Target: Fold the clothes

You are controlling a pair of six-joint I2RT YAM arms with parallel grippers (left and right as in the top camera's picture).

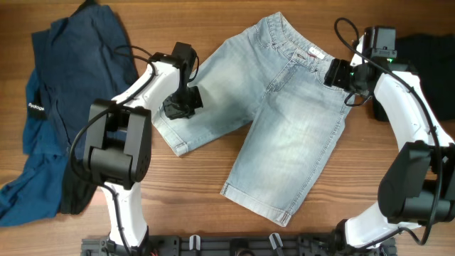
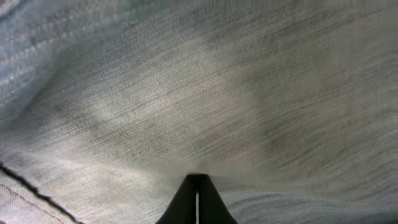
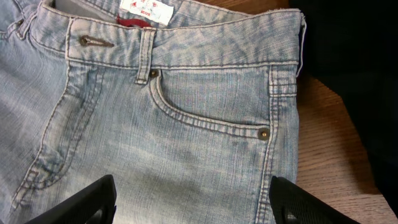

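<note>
Shows denim shorts [image 1: 284, 135] spread flat in the middle of the table [image 1: 213, 203], waistband at the far side. Pinches one leg's fabric in the left gripper [image 1: 182, 105], fingers pressed together. Holds the right gripper [image 3: 196, 199] spread wide over the waistband and pocket, beside a black garment [image 1: 426, 57].

The place reads as a robotics lab bench, not a home. The left arm [image 1: 117, 142] and right arm [image 1: 409, 121], both white and black, rise from a black rail [image 1: 234, 245] at the near edge of a wood-grain worktop [image 1: 206, 181]. A loose cable [image 1: 344, 28] trails, and only garments lie there: denim shorts [image 1: 284, 135], dark navy garments [image 1: 64, 78] and a black garment [image 1: 426, 64].
</note>
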